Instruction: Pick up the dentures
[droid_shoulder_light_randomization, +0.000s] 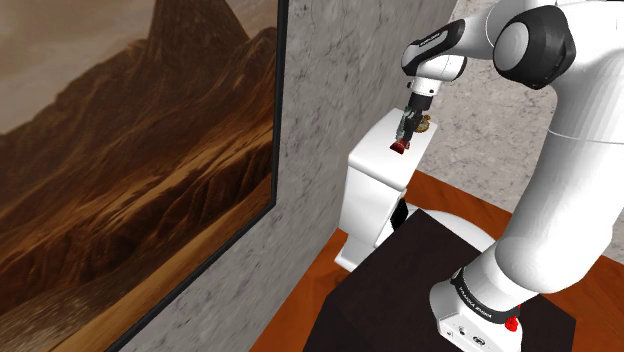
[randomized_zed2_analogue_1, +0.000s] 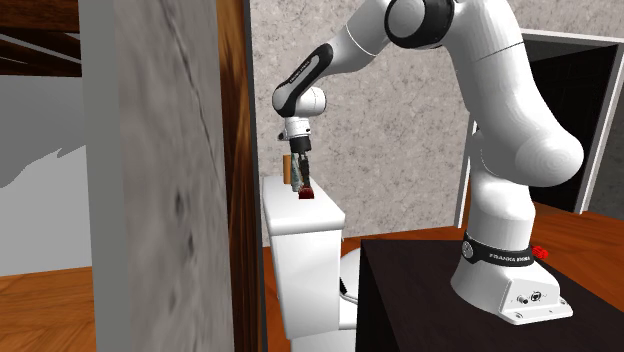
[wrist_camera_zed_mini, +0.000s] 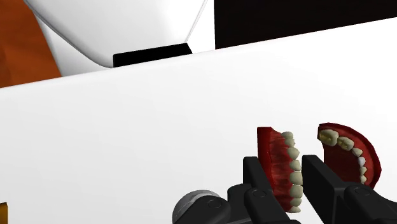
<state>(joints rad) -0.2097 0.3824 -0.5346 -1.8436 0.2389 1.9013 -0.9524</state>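
gripper (droid_shoulder_light_randomization: 404, 135) is pointing down over the white toilet tank (droid_shoulder_light_randomization: 372, 195), right above its lid (randomized_zed2_analogue_1: 300, 208). the white arm (droid_shoulder_light_randomization: 560, 170) reaches there from the black stand (droid_shoulder_light_randomization: 420, 275), up and to the shoulder view's left.

fingers (wrist_camera_zed_mini: 259, 184) are clamped on the dentures (wrist_camera_zed_mini: 275, 147). wrist view is clear on this: one red plate with its row of off-white teeth sits pinched between the two black fingers, and the other plate hangs just outside the far finger, teeth facing in. so only one half is in the grip.

from the shoulder view the dentures (droid_shoulder_light_randomization: 397, 147) show as a small red bit at the fingertips, over the middle of the lid. in the second exterior view the gripper (randomized_zed2_analogue_1: 301, 178) has the dentures (randomized_zed2_analogue_1: 307, 192) very low over the lid. can't tell whether they touch the lid or are just clear of it.

a small tan-brown thing (droid_shoulder_light_randomization: 424, 125) stands on the lid just beside the gripper. can't tell what it is.

the tank backs onto a grey stone-look wall (droid_shoulder_light_randomization: 330, 60). a big dark-framed mountain painting (droid_shoulder_light_randomization: 120, 150) takes up the shoulder view's left. orange wood floor (droid_shoulder_light_randomization: 300, 315) under the toilet. there's a black area through a doorway (randomized_zed2_analogue_1: 575, 110) at the second exterior view's right.
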